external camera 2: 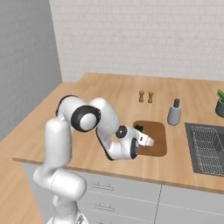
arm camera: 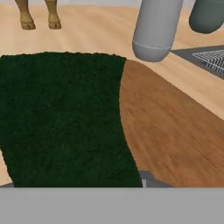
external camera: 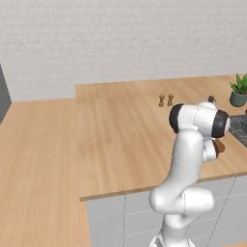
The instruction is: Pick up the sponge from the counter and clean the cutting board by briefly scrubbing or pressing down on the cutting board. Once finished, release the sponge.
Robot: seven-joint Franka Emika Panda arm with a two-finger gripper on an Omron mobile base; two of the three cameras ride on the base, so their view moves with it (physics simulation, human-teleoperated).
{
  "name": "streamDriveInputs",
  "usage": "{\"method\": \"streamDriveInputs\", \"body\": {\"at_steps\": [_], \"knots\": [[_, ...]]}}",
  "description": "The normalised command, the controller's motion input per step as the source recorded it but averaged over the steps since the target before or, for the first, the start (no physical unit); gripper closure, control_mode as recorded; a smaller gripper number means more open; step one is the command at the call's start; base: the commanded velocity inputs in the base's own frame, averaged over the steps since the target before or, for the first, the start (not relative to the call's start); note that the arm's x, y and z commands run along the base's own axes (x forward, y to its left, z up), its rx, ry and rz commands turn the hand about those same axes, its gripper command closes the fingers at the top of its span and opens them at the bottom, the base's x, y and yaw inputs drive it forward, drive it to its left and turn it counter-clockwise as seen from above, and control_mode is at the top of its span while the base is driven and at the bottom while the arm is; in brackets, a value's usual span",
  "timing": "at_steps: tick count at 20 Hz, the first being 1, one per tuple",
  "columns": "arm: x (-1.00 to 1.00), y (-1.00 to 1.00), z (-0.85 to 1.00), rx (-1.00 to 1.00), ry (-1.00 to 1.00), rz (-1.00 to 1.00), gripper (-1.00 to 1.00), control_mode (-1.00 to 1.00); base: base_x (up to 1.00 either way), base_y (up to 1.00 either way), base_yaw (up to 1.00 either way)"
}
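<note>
The dark green sponge (arm camera: 61,118) looms large at the left and bottom of the hand view and lies on the left end of the reddish-brown cutting board (arm camera: 170,131). In the right base view the sponge (external camera 2: 139,127) peeks out just behind my hand, at the far left edge of the cutting board (external camera 2: 156,139). My gripper (external camera 2: 142,134) hangs low over that end of the board. The sponge covers the fingertips, and the gripper seems shut on it. The tan wooden counter (external camera 2: 109,100) carries the board.
Two small brown shakers (external camera 2: 145,96) stand behind the board. A grey bottle (external camera 2: 174,113) is at its far right corner. The dark sink panel with a wire rack (external camera 2: 208,146) lies to the right, and a potted plant (external camera: 239,90) stands beyond it.
</note>
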Motion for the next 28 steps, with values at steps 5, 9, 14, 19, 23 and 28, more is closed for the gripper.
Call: {"method": "streamDriveInputs", "body": {"at_steps": [5, 9, 14, 19, 23, 28], "knots": [[-0.79, -0.17, 0.59, 0.00, 0.45, 0.00, 1.00, -1.00, 0.00, 0.00, 0.00], [-0.69, -0.28, 0.36, 0.00, 0.45, 0.00, 1.00, -1.00, 0.00, 0.00, 0.00], [-0.34, -0.56, 0.56, 0.03, 0.21, 0.00, 1.00, -1.00, 0.00, 0.00, 0.00], [0.00, -0.48, 1.00, 0.08, 0.00, 0.00, 1.00, -1.00, 0.00, 0.00, 0.00], [0.11, -0.52, 0.89, 0.15, 0.00, 0.03, 1.00, -1.00, 0.00, 0.00, 0.00], [0.29, -0.30, 0.35, 0.10, 0.00, 0.03, 1.00, -1.00, 0.00, 0.00, 0.00]]}}
